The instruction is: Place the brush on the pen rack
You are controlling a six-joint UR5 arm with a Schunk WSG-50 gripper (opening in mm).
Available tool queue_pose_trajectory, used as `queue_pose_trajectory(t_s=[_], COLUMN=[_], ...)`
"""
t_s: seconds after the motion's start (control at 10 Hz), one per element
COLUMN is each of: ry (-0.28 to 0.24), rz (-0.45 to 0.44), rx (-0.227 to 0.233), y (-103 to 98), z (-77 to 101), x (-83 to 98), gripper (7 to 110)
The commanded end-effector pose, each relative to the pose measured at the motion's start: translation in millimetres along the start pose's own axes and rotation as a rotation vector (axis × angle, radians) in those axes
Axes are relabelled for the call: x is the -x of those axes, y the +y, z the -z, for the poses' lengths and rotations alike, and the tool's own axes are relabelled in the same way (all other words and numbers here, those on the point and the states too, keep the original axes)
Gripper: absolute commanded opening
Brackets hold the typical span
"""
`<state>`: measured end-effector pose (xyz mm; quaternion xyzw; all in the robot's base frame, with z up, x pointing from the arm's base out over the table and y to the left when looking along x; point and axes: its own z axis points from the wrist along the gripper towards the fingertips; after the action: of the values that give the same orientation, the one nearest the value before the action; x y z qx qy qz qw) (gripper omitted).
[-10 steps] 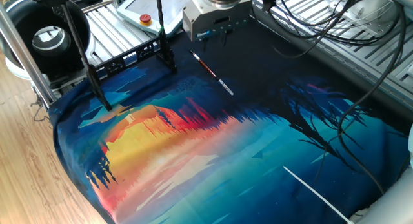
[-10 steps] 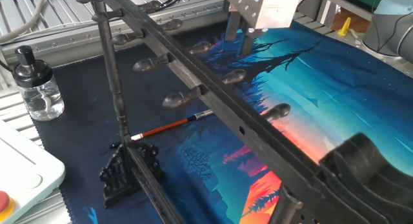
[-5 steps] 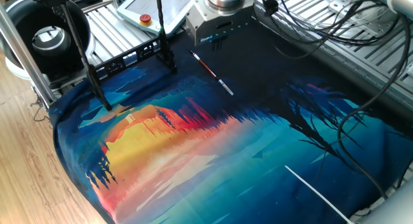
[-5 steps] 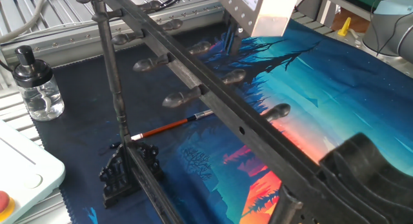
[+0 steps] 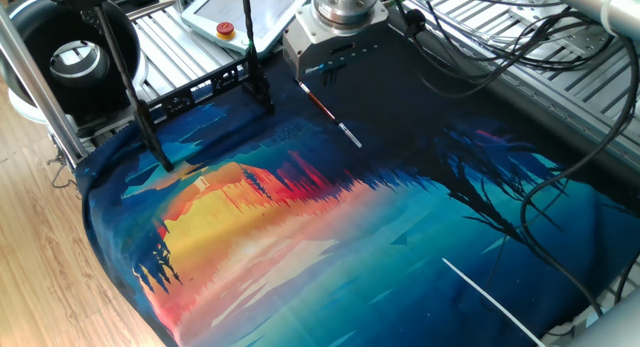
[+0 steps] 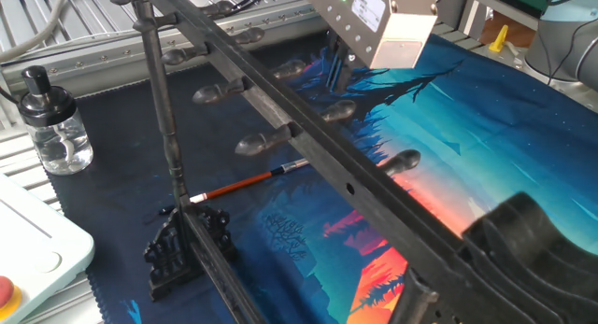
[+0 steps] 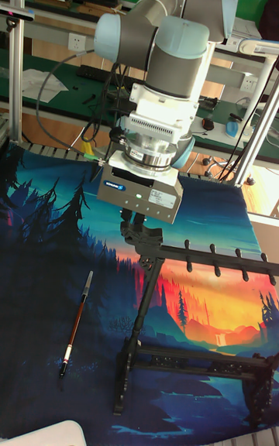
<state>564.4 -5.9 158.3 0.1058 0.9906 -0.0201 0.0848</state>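
Sunset-print mat [image 5: 300, 217], brush [image 5: 327, 113] lying flat, pen rack [image 5: 200, 92] beside, jaws' state unclear

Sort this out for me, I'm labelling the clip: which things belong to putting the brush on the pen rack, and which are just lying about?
Belong to the job:
brush, lying on the mat
pen rack
gripper, above the mat

Just lying about:
white strip
glass bottle
cables
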Motion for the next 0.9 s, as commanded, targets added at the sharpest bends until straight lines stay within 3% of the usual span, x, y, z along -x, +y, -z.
queue_pose_trajectory(t_s=[0.0,0.1,0.4,0.6,0.8], ry=[0.027,0.027,-0.048,-0.035,-0.044], rz=[0.038,0.053,0.081,0.062,0.053], rx=[0.021,0.021,0.03,0.006,0.025], y=[0.2,-5.1,-11.3,-14.7,-10.4], z=[2.2,1.4,-4.7,-0.6,-0.8], x=[-5.0,-5.5,6.6,8.2,9.9], gripper=[7,7,7,7,7])
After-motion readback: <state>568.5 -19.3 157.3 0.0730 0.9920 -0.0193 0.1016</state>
